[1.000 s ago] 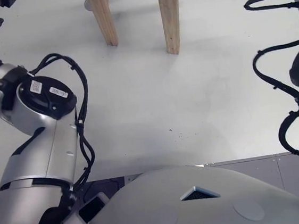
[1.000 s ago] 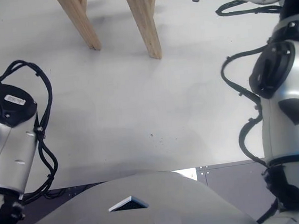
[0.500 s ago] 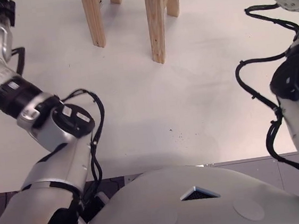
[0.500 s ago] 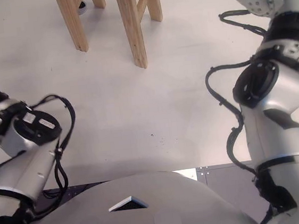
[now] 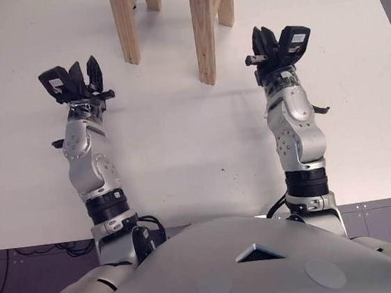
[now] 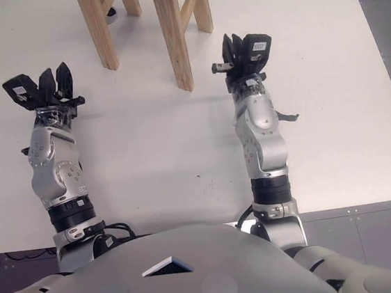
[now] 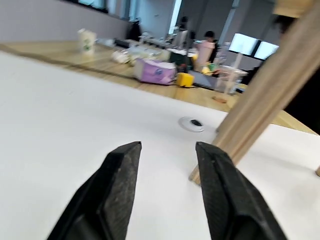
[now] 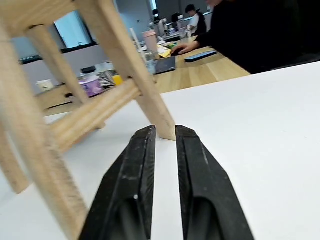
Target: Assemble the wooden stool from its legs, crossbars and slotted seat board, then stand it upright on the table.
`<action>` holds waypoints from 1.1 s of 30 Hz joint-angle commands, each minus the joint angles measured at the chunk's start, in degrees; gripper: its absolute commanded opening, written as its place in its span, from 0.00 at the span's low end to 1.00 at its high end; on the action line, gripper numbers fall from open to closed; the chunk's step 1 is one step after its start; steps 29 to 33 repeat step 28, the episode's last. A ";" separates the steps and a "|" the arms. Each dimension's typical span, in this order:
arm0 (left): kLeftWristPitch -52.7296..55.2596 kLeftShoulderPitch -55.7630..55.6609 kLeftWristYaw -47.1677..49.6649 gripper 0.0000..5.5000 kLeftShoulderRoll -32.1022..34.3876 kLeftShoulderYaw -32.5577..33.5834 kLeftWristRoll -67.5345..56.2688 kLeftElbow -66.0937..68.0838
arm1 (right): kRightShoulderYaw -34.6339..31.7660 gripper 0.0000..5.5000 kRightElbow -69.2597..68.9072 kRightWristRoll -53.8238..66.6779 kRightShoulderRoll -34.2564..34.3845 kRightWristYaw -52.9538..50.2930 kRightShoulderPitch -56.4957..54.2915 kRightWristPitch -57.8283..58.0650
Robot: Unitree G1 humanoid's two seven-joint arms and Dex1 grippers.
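The stool (image 5: 202, 27) stands on its 4 legs on the white bench (image 5: 183, 162) at 12 o'clock. Left tool (image 5: 76, 78), at 10 o'clock, is partly open and empty. Right tool (image 5: 268, 41), at 1 o'clock just beside the stool, is almost closed, gripping nothing.

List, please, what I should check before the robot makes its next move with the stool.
1. Stool legs standing on the table: ok.
2. Crossbar joined between legs: ok.
3. Left gripper empty: ok, open, holding nothing.
4. Right gripper empty: ok, shut on nothing.
5. Both grippers apart from the legs: ok.
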 commanded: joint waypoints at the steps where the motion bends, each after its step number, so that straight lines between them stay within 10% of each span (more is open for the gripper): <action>1: -2.61 -3.67 -1.07 0.25 3.23 -2.22 1.09 2.57 | -4.33 0.03 5.20 0.45 -0.34 -0.94 -5.64 -2.61; 10: -8.92 -4.75 5.67 0.01 -3.76 -5.97 0.53 1.20 | -8.55 0.00 8.63 -0.66 -11.57 7.24 -10.23 -2.31; 33: -2.53 -6.29 19.29 0.01 -5.27 -8.52 7.26 9.44 | -7.91 0.00 8.73 -0.89 -10.32 5.79 -11.74 4.05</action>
